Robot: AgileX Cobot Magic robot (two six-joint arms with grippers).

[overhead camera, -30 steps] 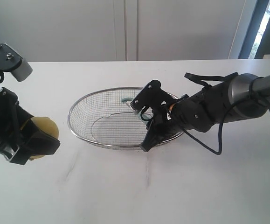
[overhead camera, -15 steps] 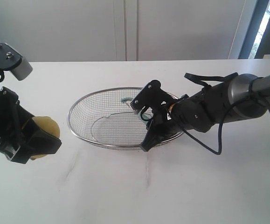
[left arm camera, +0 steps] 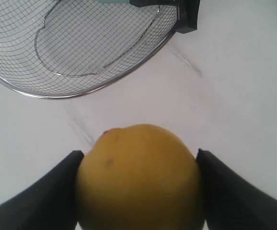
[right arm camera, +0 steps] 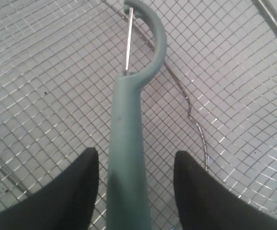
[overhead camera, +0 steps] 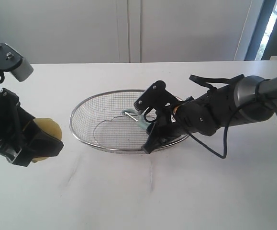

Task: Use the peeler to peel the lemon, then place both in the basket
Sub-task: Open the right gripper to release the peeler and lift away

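The left gripper is closed on the lemon. The yellow fruit fills the gap between the two black fingers and touches both, with its rounded end bulging out past their tips. Lemon and gripper are high over the white table, well apart from the basket. In front of those jaws there is bare tabletop first, then the basket's steel rim.

Farther on, the right gripper reaches in over the basket's rim on the side away from the lemon, and its jaws are spread. The peeler lies lengthwise in the gap between them. A strip of mesh shows on each side of its teal handle, narrower on one side than the other, so neither finger presses it. The curved head and thin metal blade point out beyond the fingertips, toward the basket's middle. The peeler is over the wire mesh inside the basket, but I cannot tell whether its whole length rests on the mesh.
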